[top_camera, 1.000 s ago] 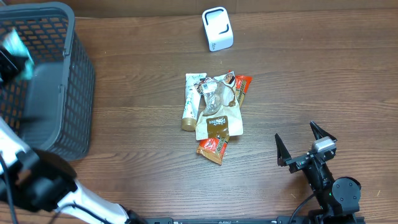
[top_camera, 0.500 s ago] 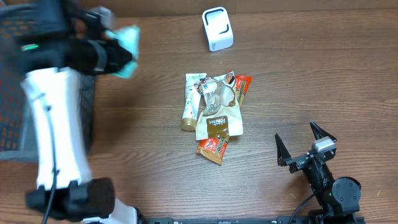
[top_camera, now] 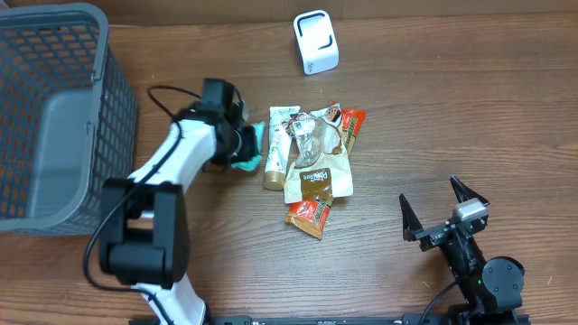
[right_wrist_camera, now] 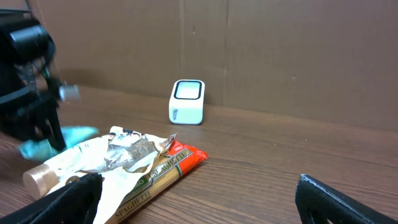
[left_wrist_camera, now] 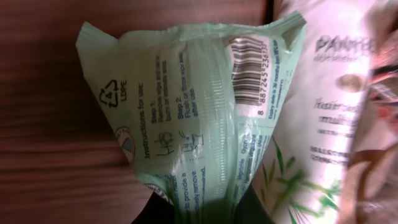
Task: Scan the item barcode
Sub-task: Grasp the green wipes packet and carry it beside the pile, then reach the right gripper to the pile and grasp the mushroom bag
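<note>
A light green plastic packet (left_wrist_camera: 199,112) fills the left wrist view, its printed back and barcode (left_wrist_camera: 249,65) facing the camera. My left gripper (left_wrist_camera: 202,211) is shut on the packet's lower end, a dark finger (left_wrist_camera: 155,214) on either side. From overhead, that gripper (top_camera: 244,143) holds the packet (top_camera: 252,150) low over the table, right against the left side of the item pile. The white scanner (top_camera: 315,41) stands at the back centre. My right gripper (top_camera: 444,212) rests open at the front right, holding nothing.
A grey mesh basket (top_camera: 117,117) stands at the left. The pile holds a white tube (top_camera: 278,149), a white pouch (top_camera: 312,176) and a spaghetti pack (top_camera: 316,212). In the right wrist view the scanner (right_wrist_camera: 187,101) sits beyond the spaghetti pack (right_wrist_camera: 168,168).
My left arm has swung out of the basket area, rightward and down, carrying the green packet to the table beside the pile. The right arm has not moved.
</note>
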{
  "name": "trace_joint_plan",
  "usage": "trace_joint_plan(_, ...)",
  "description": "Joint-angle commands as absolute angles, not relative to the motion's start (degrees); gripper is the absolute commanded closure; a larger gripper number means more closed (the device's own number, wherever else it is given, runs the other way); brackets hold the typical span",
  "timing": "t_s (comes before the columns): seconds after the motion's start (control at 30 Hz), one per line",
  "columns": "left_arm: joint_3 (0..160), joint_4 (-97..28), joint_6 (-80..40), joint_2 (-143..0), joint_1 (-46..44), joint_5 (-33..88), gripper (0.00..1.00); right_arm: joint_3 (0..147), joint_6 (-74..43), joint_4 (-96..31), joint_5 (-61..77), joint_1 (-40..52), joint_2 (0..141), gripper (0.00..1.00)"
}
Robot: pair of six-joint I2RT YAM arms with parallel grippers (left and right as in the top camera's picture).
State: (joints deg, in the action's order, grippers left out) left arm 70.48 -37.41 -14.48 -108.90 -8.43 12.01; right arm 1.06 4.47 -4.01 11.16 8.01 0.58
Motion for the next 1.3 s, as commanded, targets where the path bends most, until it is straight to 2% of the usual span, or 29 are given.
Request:
trace_joint_plan(0.0,69.5,-34.9,-17.6,-112.2,-11.8,17.7,0.88,0.5,4.3,-3.7,11.2,8.4,0.2,0.00)
trace_joint_plan(0.03,69.5,-33.5,-17.6,-113.2,-12.9,19.0,0.85,0.5,4.3,-3.7,11.2,8.4,0.2,0.00)
trace_joint_plan(0.13,69.5,-31.0,-17.6,-114.7,-15.8,20.0,0.64,0.5,4.3,-3.7,11.2,8.4,0.2,0.00)
trace_joint_plan(0.27,70.1,-31.5,-17.6,-114.4,-17.3,17.4,0.22,0.5,4.3,-3.7,11.2,8.4,0.2,0.00)
trace_joint_plan(0.3,70.7,-32.3,-17.8,-114.3,-17.3,17.5,0.07,0.5,4.3,-3.7,11.2,8.4,0.2,0.00)
trace_joint_plan(0.33,71.4,-33.3,-18.4,-114.3,-17.1,17.5,0.00,0.5,4.3,-3.7,11.2,8.4,0.2,0.00)
trace_joint_plan(0.57,79.4,-44.9,-16.7,-108.3,-14.9,17.4,0.00,0.5,4.3,-3.7,11.2,8.4,0.2,0.00)
trace_joint_plan(0.9,86.5,-58.5,-15.0,-87.7,-10.8,14.3,0.00,0.5,4.3,-3.7,11.2,8.4,0.2,0.00)
trace_joint_plan(1.17,86.5,-62.9,-15.0,-70.7,-10.4,14.8,0.00,0.5,4.7,-0.8,10.0,8.4,0.2,0.00)
trace_joint_plan(1.27,86.5,-62.9,-15.0,-67.2,-10.3,14.8,0.00,0.5,2.8,3.2,14.7,8.4,0.2,0.00)
